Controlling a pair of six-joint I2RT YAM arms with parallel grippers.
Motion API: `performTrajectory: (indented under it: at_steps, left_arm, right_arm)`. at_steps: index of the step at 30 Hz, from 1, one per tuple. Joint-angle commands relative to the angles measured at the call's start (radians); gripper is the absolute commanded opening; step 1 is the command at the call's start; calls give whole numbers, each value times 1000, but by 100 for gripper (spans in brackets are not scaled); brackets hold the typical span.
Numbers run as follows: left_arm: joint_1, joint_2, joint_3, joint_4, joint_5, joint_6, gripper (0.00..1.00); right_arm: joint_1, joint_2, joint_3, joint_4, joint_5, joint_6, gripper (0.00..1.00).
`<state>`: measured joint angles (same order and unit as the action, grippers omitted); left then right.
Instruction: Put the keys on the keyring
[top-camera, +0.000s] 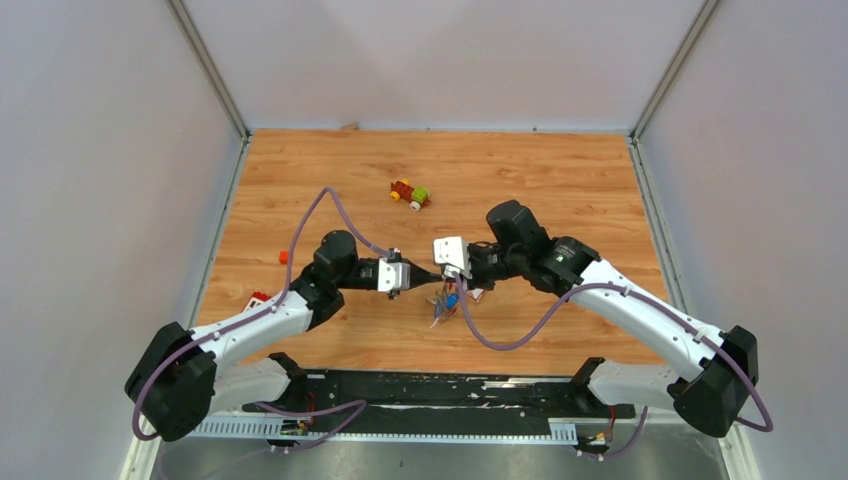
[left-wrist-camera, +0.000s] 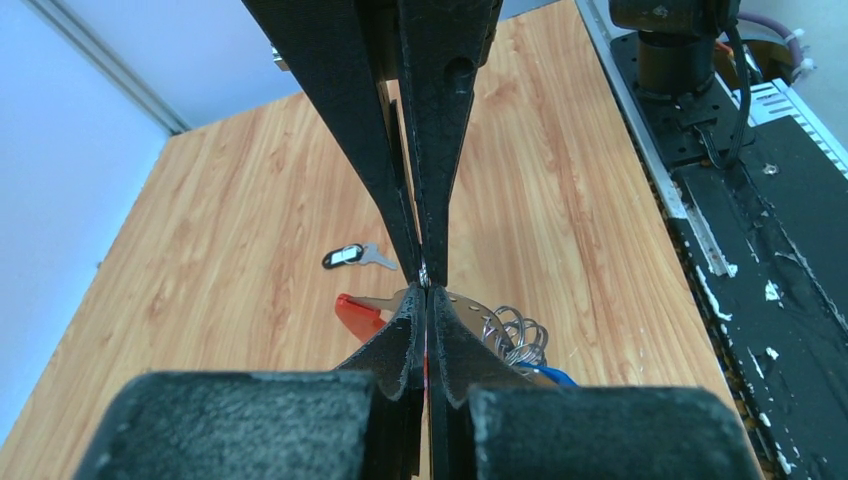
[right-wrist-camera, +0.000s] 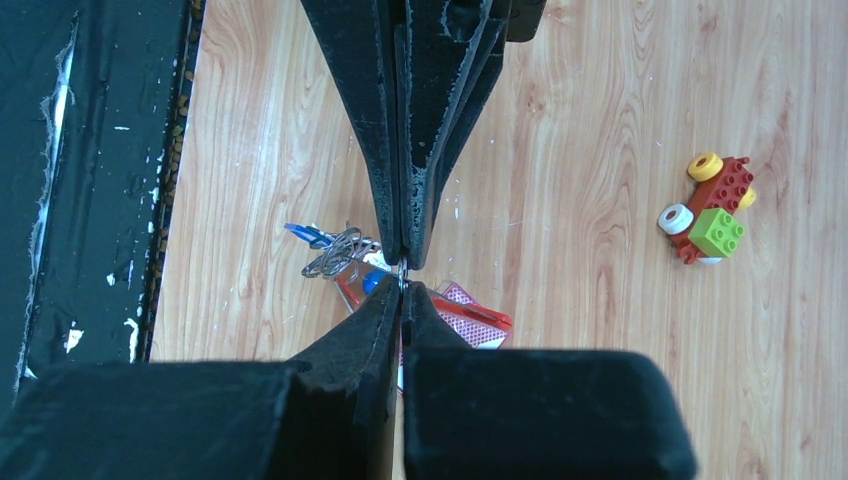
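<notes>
One tabletop (top-camera: 560, 180) of pale wood grain, matte, walled in plain grey. Two white-and-black arms, left arm (top-camera: 250, 325) and right arm (top-camera: 640, 310), reaching in from either side and meeting tip to tip near the middle front. Two hands: left hand (left-wrist-camera: 426, 300) pinched fully together, right hand (right-wrist-camera: 402, 295) likewise. Four black tapering fingers (left-wrist-camera: 392, 350) with rough, grainy pads, forming an hourglass in both wrist views. Between the touching tips, only a sliver of silver metal, too small to name.

One toy car (right-wrist-camera: 708, 208) of knobbly plastic bricks, red, green and yellow with white wheels. Seen from above and from the right wrist, outside the left wrist's frame. One pink patterned packet (right-wrist-camera: 470, 312), flat with a red edge, plain only from the right wrist.

One keyring (left-wrist-camera: 510, 335): loops of thin bright wire just below the joined hands. Hanging, not resting on the wood. A smooth red fob (left-wrist-camera: 357, 311) curving out to one side, a grey fob (left-wrist-camera: 455, 298) near it. From above, merely a small tangle.

Keys counted with certainty: two. One black-headed key (left-wrist-camera: 345, 256), silver blade, flat on the wood a little apart from the ring, visible solely from the left wrist. One blue-headed key (right-wrist-camera: 300, 234) against the wire loops. In the overhead view alone, one tiny red bit (top-camera: 283, 257), well apart on the left.
</notes>
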<state>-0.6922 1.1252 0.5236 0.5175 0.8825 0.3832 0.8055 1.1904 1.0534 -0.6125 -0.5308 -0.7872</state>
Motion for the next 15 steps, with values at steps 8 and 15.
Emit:
performTrajectory:
  at_steps: [8,15]
  left_arm:
    - [43,-8,177,-248,-22,92,33]
    - [66,75,316,-281,-117,-24,80]
  right_arm:
    - [-41,-83,128,-56,71,18,0]
    - [-194,-176,146,-94,102,53,0]
